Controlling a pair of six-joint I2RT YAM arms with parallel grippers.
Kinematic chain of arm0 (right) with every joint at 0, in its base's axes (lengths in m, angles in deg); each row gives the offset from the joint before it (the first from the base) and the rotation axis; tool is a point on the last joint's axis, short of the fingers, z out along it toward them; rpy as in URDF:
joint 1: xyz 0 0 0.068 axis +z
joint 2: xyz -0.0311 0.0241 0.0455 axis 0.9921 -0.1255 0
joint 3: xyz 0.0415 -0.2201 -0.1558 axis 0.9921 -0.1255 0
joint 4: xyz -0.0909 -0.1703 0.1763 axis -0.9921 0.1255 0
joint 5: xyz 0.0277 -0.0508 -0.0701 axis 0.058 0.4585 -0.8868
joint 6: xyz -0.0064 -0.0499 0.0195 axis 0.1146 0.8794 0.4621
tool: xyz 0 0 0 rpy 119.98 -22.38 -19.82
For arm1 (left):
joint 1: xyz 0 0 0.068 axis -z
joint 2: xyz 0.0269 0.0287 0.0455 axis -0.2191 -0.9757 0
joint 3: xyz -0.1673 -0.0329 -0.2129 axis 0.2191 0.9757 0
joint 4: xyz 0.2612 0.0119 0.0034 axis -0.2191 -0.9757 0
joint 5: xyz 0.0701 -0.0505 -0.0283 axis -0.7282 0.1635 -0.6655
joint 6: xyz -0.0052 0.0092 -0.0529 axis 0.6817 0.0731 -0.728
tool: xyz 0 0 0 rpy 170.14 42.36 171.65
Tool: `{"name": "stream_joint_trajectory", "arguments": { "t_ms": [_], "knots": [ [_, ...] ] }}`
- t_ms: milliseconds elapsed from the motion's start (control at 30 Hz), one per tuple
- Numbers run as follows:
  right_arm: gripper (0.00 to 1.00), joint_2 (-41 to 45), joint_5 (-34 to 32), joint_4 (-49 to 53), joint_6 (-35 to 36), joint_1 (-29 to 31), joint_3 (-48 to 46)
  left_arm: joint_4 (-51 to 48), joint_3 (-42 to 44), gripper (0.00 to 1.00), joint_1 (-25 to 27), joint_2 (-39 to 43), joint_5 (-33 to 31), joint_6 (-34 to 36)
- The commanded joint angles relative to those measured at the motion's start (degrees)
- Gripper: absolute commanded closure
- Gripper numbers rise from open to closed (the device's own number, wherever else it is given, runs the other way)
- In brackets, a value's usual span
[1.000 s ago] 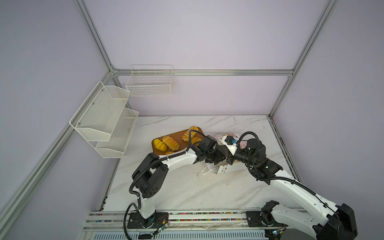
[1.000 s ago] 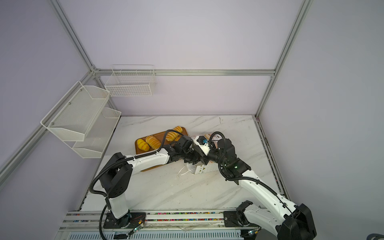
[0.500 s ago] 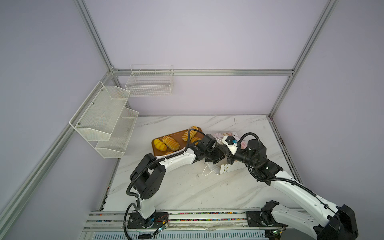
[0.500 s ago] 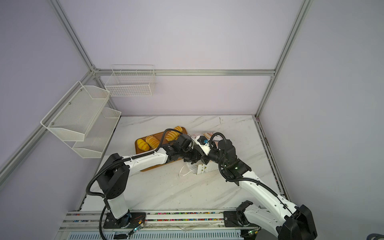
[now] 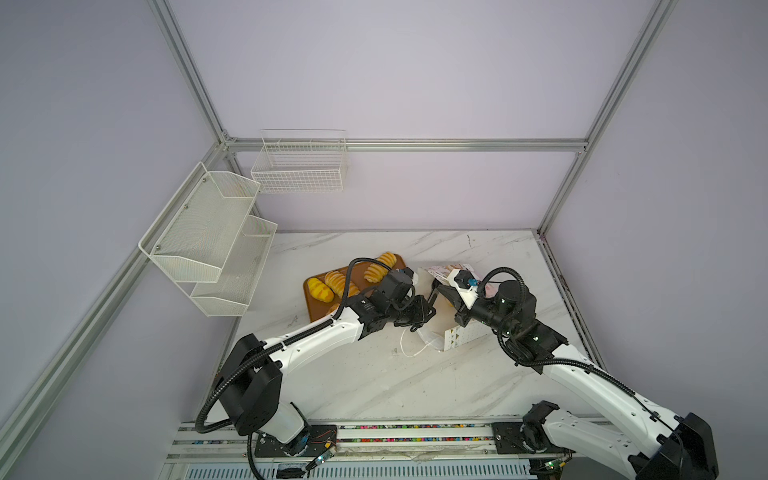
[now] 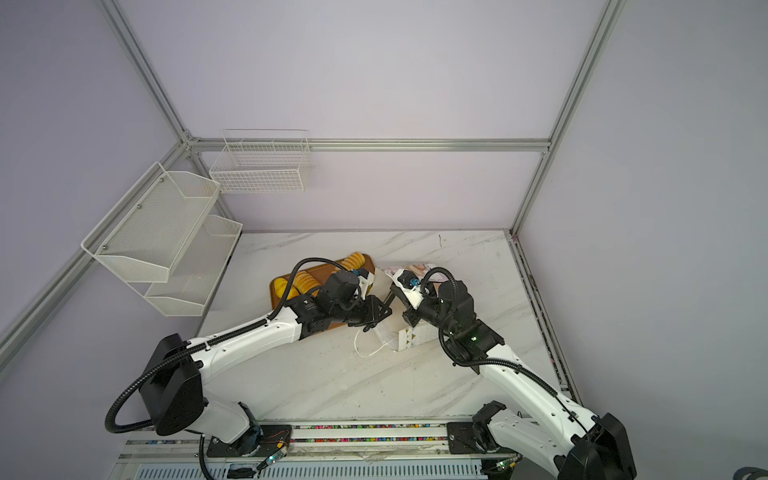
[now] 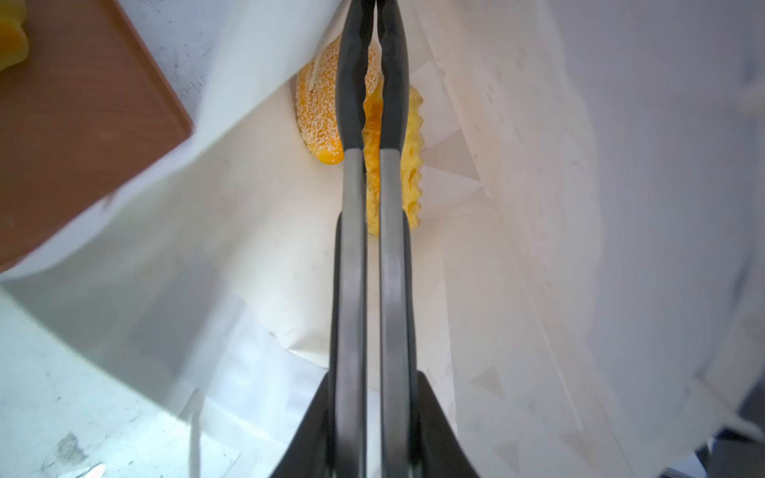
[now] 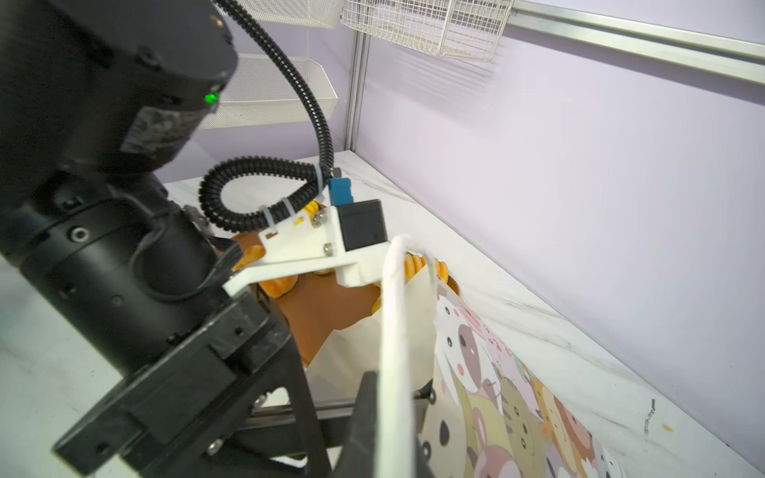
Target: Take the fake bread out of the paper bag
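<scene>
Fake bread (image 7: 416,124): a ridged loaf (image 7: 414,186) and a speckled oval (image 7: 316,124) sit side by side deep in the paper bag (image 8: 496,393), which seems to lie on its side on the table (image 5: 374,374). Step in hand, by my reading, is drawing the tongs back from the loaf. This is best done slowly, straight back through the mouth and clear of the paper walls, with the mouth kept propped. Left gripper (image 7: 371,16): jaws nearly together, apparently clenched on the tongs, with bread showing beneath them. Right gripper (image 8: 395,414): jaws pinched on the bag's white rim, holding it up. Beyond, the brown tray (image 5: 316,309) carries several yellow pieces.
</scene>
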Motion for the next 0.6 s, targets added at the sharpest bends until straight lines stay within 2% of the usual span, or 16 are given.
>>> {"name": "stream_joint_trajectory", "arguments": {
  "t_ms": [0,133,367,467,567],
  "knots": [
    [1.00,1.94,-0.36,-2.50,0.18,0.23,-1.14,-0.64,3.50,0.97,-0.23,5.43,-1.01,1.13],
    [1.00,3.77,0.87,-2.37,0.12,0.15,-2.13,-2.10,2.76,0.94,0.86,6.13,-0.48,2.25],
    [1.00,4.90,4.20,-1.38,-1.08,-0.86,-2.36,-3.03,-3.46,0.91,5.62,0.26,-1.32,4.30],
    [1.00,5.45,4.40,-2.05,-1.10,-1.35,-2.61,-2.44,-3.03,0.86,6.46,-0.69,-2.14,3.91],
    [1.00,5.38,4.73,-2.28,-1.11,-1.57,-2.45,0.29,-1.25,0.77,6.57,-0.97,-2.52,2.35]
  ]
}}
